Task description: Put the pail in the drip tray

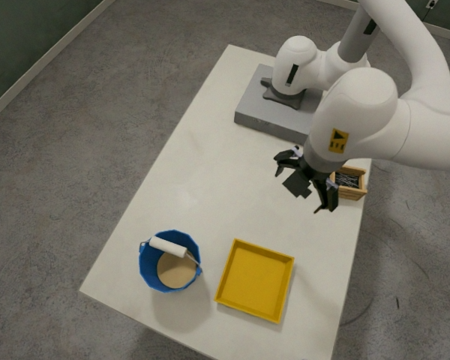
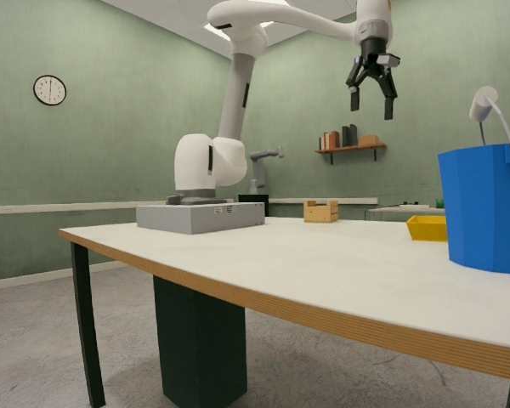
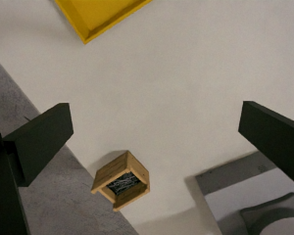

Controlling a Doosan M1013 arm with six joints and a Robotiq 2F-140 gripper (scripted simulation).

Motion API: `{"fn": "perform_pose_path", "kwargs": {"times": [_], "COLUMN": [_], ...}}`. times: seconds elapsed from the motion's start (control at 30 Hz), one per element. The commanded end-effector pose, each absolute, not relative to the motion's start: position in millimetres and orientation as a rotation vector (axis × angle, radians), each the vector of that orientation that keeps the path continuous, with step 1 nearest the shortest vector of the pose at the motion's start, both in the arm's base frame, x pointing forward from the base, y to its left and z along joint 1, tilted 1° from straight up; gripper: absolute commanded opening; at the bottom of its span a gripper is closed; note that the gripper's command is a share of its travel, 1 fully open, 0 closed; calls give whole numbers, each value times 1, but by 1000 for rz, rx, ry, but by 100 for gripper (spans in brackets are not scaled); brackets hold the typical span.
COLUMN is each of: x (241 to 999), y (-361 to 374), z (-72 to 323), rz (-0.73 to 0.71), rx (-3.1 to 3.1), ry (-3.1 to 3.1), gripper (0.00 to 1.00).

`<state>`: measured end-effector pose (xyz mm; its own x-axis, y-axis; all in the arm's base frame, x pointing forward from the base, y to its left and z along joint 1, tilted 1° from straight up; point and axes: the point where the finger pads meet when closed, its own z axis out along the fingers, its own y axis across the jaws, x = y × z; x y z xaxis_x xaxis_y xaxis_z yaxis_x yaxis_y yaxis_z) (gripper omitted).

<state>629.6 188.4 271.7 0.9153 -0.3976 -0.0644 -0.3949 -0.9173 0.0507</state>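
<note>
The blue pail (image 1: 169,260) stands upright on the white table near its front left corner, its wire handle raised with a white grip (image 1: 168,246). It also shows at the right edge of the exterior view (image 2: 488,206). The yellow drip tray (image 1: 255,280) lies flat beside the pail, to its right and apart from it, empty; it shows small in the exterior view (image 2: 427,227), and its corner shows at the top of the wrist view (image 3: 99,15). My gripper (image 1: 304,181) (image 2: 370,101) (image 3: 156,117) hangs high above the table's right side, fingers wide open and empty.
A small wooden crate of nails (image 1: 349,181) (image 3: 121,180) sits at the table's right edge below my gripper. The grey base block (image 1: 274,106) with the arm's mount stands at the far end of the table. The floor drops away around the table edges.
</note>
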Motion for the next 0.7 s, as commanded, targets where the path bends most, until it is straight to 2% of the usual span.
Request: {"fn": "perform_pose_path", "kwargs": {"times": [0.0,0.67], "x": [666,792], "y": [168,67], "z": [273,270], "rz": [-102,-47], "rx": [2993,2755], "ry": [-797,-1444], "gripper": [100,100]}}
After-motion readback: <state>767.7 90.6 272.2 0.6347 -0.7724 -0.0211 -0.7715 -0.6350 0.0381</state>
